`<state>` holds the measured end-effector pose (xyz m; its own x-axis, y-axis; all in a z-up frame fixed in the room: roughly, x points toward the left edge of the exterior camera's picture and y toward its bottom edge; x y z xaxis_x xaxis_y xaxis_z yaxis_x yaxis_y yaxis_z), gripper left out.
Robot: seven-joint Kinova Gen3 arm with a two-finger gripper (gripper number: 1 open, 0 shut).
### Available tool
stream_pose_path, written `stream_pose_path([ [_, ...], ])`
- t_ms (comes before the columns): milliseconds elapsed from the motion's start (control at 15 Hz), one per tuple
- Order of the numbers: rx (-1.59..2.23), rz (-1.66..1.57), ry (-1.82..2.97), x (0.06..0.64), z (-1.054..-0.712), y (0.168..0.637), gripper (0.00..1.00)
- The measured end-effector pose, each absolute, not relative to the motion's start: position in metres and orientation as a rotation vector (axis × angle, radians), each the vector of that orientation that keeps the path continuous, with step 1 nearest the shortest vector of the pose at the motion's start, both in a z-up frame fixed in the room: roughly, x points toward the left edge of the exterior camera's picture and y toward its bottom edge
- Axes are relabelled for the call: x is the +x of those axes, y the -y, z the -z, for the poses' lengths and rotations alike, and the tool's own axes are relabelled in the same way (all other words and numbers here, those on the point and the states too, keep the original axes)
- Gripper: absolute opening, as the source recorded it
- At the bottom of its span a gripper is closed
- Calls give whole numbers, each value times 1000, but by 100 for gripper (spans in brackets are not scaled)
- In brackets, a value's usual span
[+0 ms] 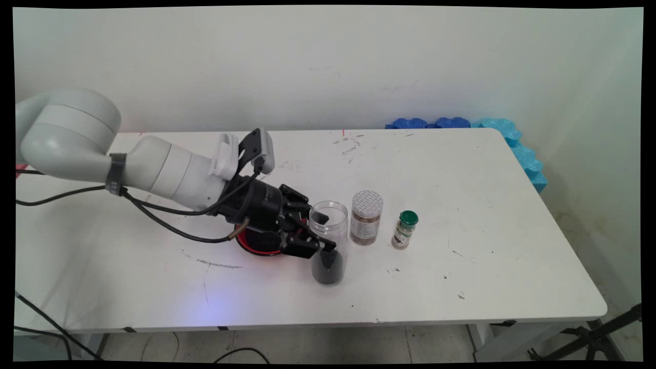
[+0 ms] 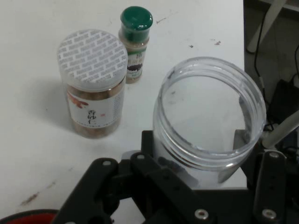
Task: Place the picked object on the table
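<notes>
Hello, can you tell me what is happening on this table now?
The gripper has its fingers on either side of an open clear jar with dark contents at the bottom. To the jar's right stand a lidded jar and a green-capped bottle. Something red and round lies under the arm.

My gripper (image 1: 322, 233) black. Open jar (image 1: 328, 249) clear, dark contents at its bottom. Nut jar (image 1: 366, 217): white lid with grey brick pattern, brown contents, white label with red mark. Spice bottle (image 1: 405, 229): green cap, tan contents. Red-rimmed dish (image 1: 254, 241). Table (image 1: 512, 246) white, scuffed. Blue foam (image 1: 512, 138) behind.
</notes>
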<state>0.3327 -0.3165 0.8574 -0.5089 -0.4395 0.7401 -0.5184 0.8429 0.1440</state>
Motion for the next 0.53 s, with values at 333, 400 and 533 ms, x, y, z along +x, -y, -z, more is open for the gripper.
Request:
stream_pose_path([
  [333, 706, -124, 2184, 332, -850, 315, 0],
  [400, 707, -125, 2184, 332, -849, 315, 0],
  [533, 709, -126, 2184, 331, -847, 315, 0],
])
